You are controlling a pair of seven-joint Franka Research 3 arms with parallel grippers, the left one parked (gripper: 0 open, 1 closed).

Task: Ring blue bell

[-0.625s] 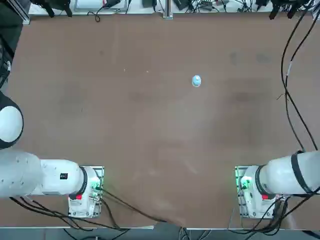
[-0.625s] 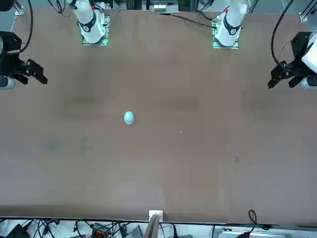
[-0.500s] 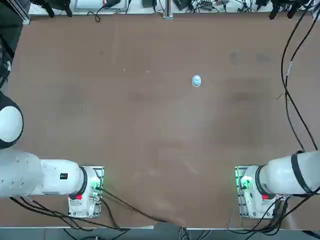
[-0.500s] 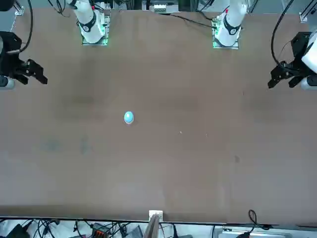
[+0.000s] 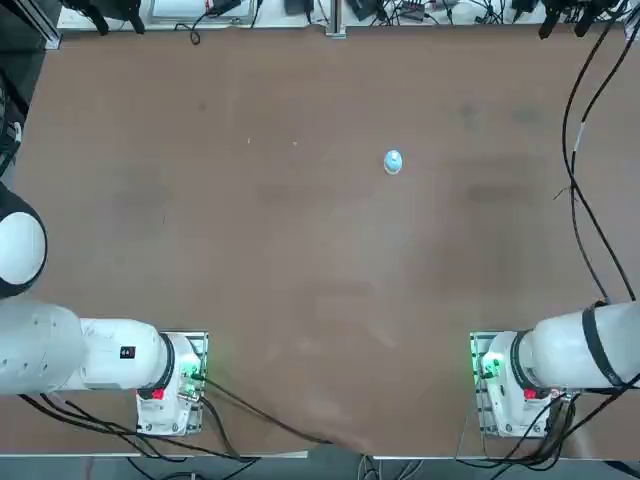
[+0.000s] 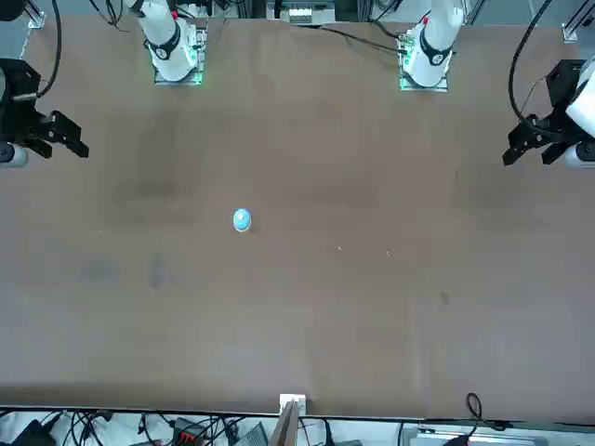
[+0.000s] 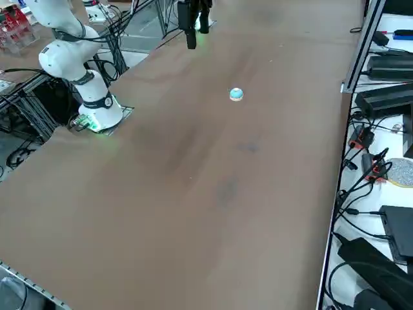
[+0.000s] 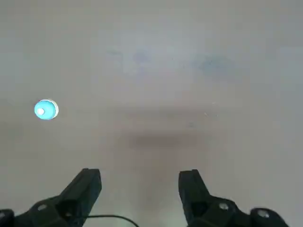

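One small blue bell (image 5: 392, 162) stands alone on the brown counter (image 5: 300, 260), with its pale centre button facing up. It sits in the half of the counter that is far from the arm bases, somewhat toward the robot's right of the middle, and well apart from every edge. In the front view the bell (image 6: 242, 219) shows at the left of centre, and in the side view it (image 7: 236, 95) lies out on the bare surface, away from the white arm base.

The right hand (image 6: 63, 133) hangs out at the right edge of the counter, well apart from the bell and not touching it. In the wrist view the hand (image 8: 140, 182) is released: its two dark fingers (image 8: 85, 187) stand apart with bare counter showing between them, and nothing is held. The bell (image 8: 46, 109) shows there off to one side of the fingers, not between them.
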